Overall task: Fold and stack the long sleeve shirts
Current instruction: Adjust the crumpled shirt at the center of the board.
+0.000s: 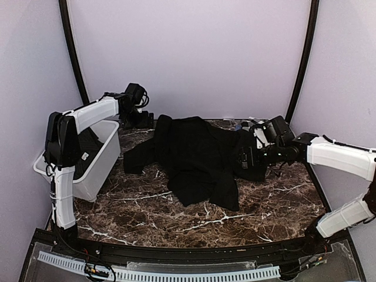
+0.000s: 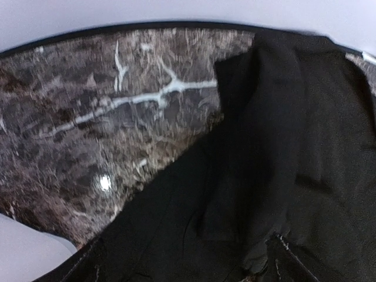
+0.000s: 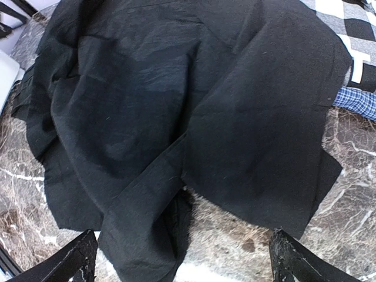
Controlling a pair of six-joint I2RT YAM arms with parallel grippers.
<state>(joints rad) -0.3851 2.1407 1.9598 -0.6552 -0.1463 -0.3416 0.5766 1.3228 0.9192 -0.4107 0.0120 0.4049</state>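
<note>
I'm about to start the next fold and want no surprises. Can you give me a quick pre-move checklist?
1. Left gripper open: ok.
2. Right gripper open: ok.
3. Black shirt lying flat: not ok, rumpled and creased.
4. Black shirt clear of the checked shirt: not ok, it lies over it.
5. Sleeve clear of the white bin: cannot tell.
</note>
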